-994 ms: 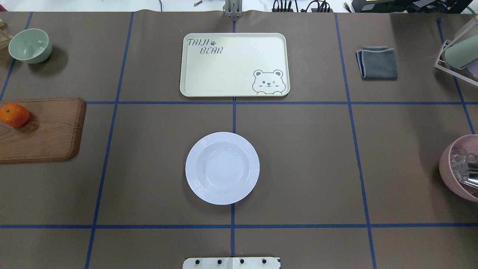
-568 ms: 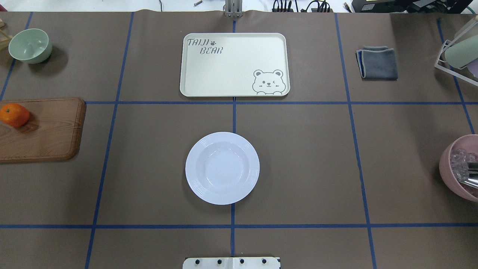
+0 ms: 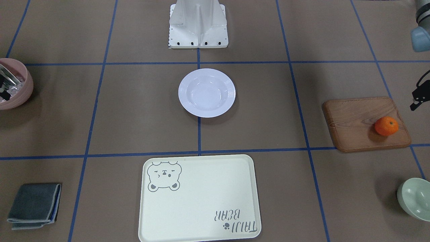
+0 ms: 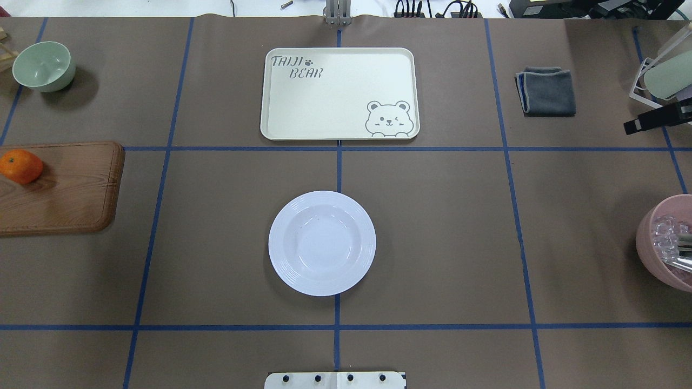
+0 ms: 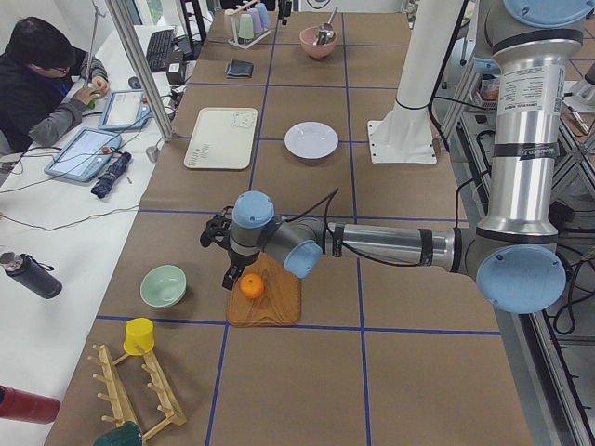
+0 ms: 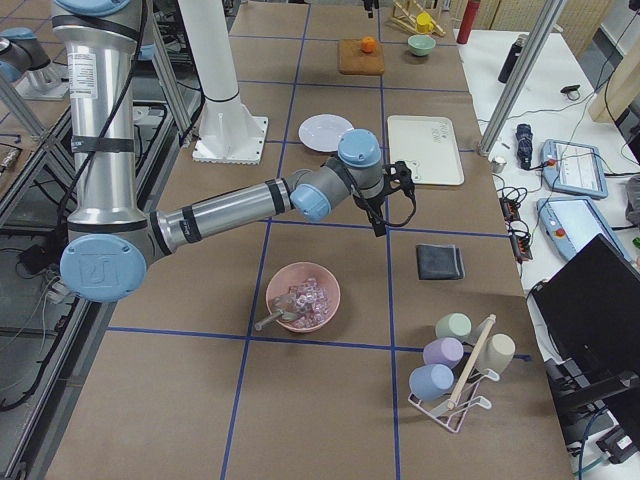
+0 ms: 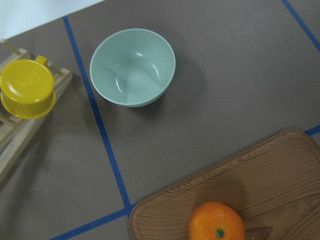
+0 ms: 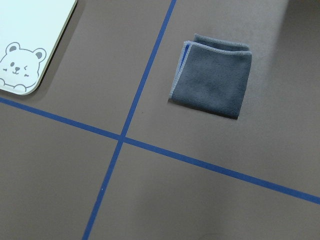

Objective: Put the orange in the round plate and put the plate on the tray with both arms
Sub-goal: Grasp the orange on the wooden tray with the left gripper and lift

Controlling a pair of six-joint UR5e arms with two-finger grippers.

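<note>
The orange [image 4: 20,166] lies on the brown wooden board [image 4: 65,189] at the table's far left, and it sits at the bottom edge of the left wrist view [image 7: 216,221]. My left gripper [image 3: 416,101] hangs above the board's outer edge, apart from the orange [image 3: 386,126]; it is open. At mid-table the white round plate [image 4: 321,243] stands empty. Beyond it lies the cream bear tray [image 4: 339,93], also empty. My right gripper [image 4: 637,126] pokes in at the right edge near the grey cloth; it is open and empty.
A pale green bowl [image 4: 43,66] stands at the far left corner. The folded grey cloth [image 4: 546,91] lies right of the tray. A pink bowl [image 4: 649,237] with ice and a cup rack [image 4: 665,75] stand on the right. A person [image 5: 37,74] sits at the side desk.
A black part of my right gripper has come into the overhead view at the right edge. The orange, the plate and the tray have not moved.
</note>
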